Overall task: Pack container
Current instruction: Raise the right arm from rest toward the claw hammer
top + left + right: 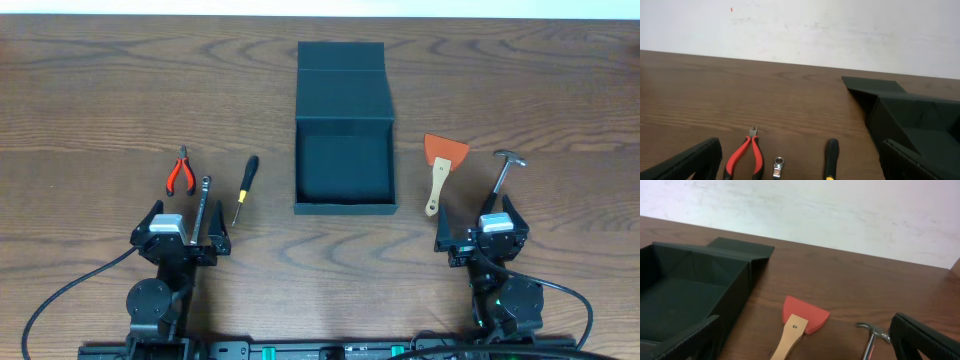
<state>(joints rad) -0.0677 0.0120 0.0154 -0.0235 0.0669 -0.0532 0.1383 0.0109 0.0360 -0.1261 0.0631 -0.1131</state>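
- Dark teal-black matte square container (345, 170): stands at the middle of the brown wood-grain table (90, 90), on the far side of both arms. Its hinged flap lid (341, 68) is folded back on the far side, and the interior is bare.
- Black-and-yellow-handled screwdriver (245, 187): lies near the container's left wall, not touching it.
- Slim silver wrench (202, 203): lies just left of the screwdriver.
- Red-handled pliers (180, 173): lie left of the wrench, tips pointing away from the arms.
- Scraper with orange-red blade and pale wooden handle (440, 170): lies near the container's right wall, apart from it.
- Small metal-headed hammer (505, 172): lies right of the scraper.
- Left gripper (185, 230): fingers spread wide, holding nothing, just behind the wrench.
- Right gripper (478, 230): fingers spread wide, holding nothing, just behind the scraper and hammer.
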